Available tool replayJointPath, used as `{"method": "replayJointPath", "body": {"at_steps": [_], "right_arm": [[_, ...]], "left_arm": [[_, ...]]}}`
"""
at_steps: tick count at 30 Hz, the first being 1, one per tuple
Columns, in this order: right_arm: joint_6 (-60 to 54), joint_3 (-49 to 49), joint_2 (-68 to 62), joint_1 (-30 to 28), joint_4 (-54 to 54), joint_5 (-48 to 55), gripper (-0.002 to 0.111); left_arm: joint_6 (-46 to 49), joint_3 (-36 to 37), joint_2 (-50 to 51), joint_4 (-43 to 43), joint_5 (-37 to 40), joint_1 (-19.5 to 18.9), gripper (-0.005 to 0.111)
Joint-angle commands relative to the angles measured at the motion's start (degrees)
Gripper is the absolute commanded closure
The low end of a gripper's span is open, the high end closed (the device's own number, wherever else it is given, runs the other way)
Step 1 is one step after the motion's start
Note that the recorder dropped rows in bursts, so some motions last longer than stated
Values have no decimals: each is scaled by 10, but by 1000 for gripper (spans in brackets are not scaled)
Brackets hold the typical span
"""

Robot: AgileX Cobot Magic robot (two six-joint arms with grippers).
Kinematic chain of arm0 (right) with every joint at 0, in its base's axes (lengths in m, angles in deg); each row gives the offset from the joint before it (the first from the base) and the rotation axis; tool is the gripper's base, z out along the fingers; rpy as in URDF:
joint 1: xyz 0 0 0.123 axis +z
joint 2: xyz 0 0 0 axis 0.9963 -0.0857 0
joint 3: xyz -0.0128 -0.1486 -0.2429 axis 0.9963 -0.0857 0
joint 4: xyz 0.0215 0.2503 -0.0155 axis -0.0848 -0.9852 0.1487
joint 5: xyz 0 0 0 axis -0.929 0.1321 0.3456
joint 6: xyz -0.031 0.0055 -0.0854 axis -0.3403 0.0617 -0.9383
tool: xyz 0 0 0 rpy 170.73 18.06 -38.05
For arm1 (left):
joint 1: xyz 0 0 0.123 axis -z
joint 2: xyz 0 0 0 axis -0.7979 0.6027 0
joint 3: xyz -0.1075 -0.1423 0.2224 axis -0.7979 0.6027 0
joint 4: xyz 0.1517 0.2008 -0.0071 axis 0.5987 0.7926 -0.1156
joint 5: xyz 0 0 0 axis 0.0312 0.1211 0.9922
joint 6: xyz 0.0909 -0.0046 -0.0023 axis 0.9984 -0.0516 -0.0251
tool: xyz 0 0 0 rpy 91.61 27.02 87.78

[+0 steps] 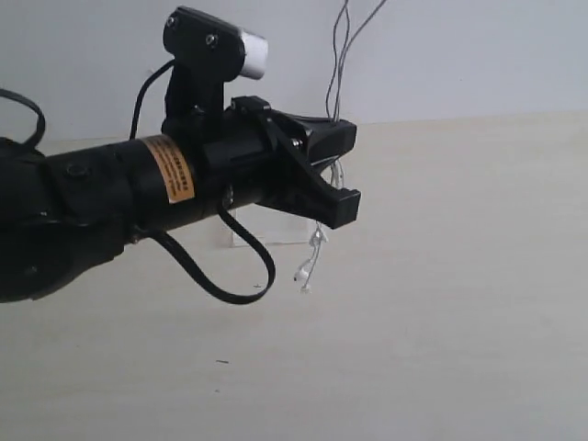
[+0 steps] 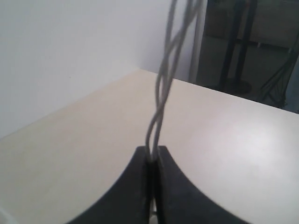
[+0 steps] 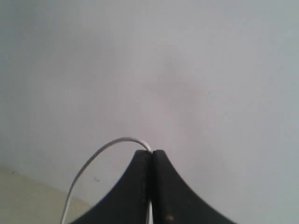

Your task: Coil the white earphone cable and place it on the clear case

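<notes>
Our left gripper, low centre, pinches the white earphone cable, its twisted strands rising to the top edge; our right gripper grips it too; we judge this the coiling step; next, wind loops, then lower them onto the clear case mid-frame.

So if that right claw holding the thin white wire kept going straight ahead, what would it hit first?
Probably only the plain wall: the right gripper, shut on the white earphone cable, faces it with nothing visible between. How far off it is cannot be told.
</notes>
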Motion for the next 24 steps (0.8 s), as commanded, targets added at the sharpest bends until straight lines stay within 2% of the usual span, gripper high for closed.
{"method": "replayJointPath", "body": {"at_steps": [1, 6, 13, 20, 24], "right_arm": [[-104, 2, 36, 1, -147, 87, 108], [-184, -1, 70, 1, -270, 182, 108], [-162, -111, 146, 1, -287, 201, 108], [-100, -307, 192, 1, -315, 74, 108], [-62, -383, 176, 1, -256, -31, 108]], "left_arm": [[29, -35, -19, -8, 76, -4, 107], [29, -61, -36, 5, 121, -4, 107], [29, -67, -61, 7, 149, -4, 107], [24, -67, -93, 7, 161, -3, 107], [23, -67, -117, 7, 183, -2, 107]]}}
